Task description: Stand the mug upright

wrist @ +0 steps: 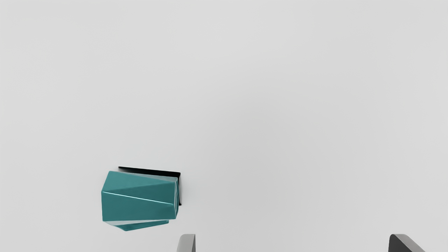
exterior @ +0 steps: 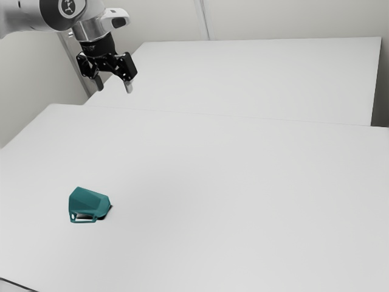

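Robot arm [exterior: 42, 15]: enters at the exterior view's upper left, above the tool, and carries it at its end.

Teal mug [exterior: 89, 202]: lies on its side on the tabletop, well apart from the tool and below fingertip level. In the exterior view it sits beneath the gripper, slightly to that view's left. The body is faceted and the handle [exterior: 83, 220] is on the side facing the exterior camera. In the wrist view, the mug is outside the gap between the fingers, beyond one finger [wrist: 187, 244]. A narrow dark shadow [wrist: 150, 171] borders the body.

Black two-finger gripper [exterior: 113, 89]: fingers point down, above the tabletop. The fingers stand wide apart; the tool grips nothing.

White tabletop [exterior: 243, 201]: extends below the tool and toward the exterior view's right. A thin seam runs across it behind the mug, and a further white surface [exterior: 261, 76] continues beyond the seam.

Pale wall [exterior: 304, 18]: stands behind the tool and the white surfaces.
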Robot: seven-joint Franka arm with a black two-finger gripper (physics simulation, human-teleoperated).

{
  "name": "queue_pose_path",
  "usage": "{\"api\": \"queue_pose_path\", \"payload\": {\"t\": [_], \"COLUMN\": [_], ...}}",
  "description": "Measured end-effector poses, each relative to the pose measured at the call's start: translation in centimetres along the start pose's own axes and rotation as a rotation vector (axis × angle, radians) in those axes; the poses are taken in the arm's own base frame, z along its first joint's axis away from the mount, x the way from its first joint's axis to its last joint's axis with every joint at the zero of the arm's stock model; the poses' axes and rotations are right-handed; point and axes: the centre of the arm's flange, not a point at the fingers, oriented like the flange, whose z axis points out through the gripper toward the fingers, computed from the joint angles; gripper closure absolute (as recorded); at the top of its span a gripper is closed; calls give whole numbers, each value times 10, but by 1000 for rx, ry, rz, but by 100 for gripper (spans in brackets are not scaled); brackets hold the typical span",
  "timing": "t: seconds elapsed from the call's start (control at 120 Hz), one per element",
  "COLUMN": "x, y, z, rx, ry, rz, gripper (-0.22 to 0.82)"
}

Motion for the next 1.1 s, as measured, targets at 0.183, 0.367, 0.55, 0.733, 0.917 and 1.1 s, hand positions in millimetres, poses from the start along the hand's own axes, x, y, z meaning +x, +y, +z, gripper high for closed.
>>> {"api": "queue_pose_path", "payload": {"t": [0.183, 0.367, 0.55, 0.733, 0.917, 1.1], "x": [-1, -9, -29, -58, -76, -82], "y": [1, 0, -10, -93, -119, -140], "z": [-1, -10, -14, -3, 22, 55], "rx": [-1, -7, -25, -86, -172, -276], "ry": [2, 11, -9, -15, 21, 80], "rz": [4, 2, -13, -153, -164, -157], "gripper": [0, 0, 0, 0, 0, 0]}}
